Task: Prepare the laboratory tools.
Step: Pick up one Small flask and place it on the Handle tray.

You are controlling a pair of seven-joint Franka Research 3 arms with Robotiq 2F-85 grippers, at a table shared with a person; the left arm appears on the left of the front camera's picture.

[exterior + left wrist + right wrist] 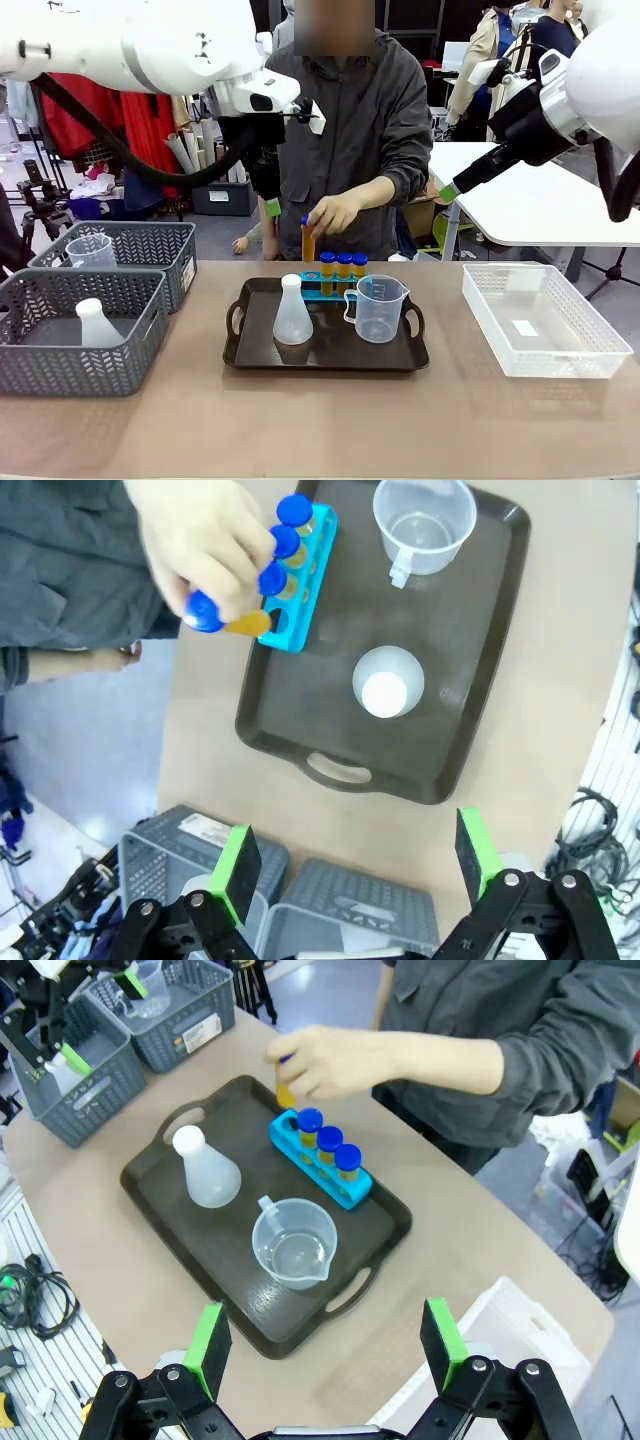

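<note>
Green pads, left gripper [350,865]: spread wide, nothing held, raised above tray's [326,352] left end.
Right gripper [322,1352]: spread wide, nothing held, raised.
Hand [333,212]: fourth tube [308,240] gripped, upright, just above rack's [327,290] vacant left hole.
Flask [292,312], beaker [378,308]: standing on tray before rack.

- Our two arms have glossy white rounded shells; a thick black cable loops under the left arm [150,45] toward seven o'clock.
- Our left gripper [355,865] and right gripper [325,1345] are black linkages with bright green pads and visible pivot bolts.
- The person [350,110] wears a dark grey zip jacket.
</note>
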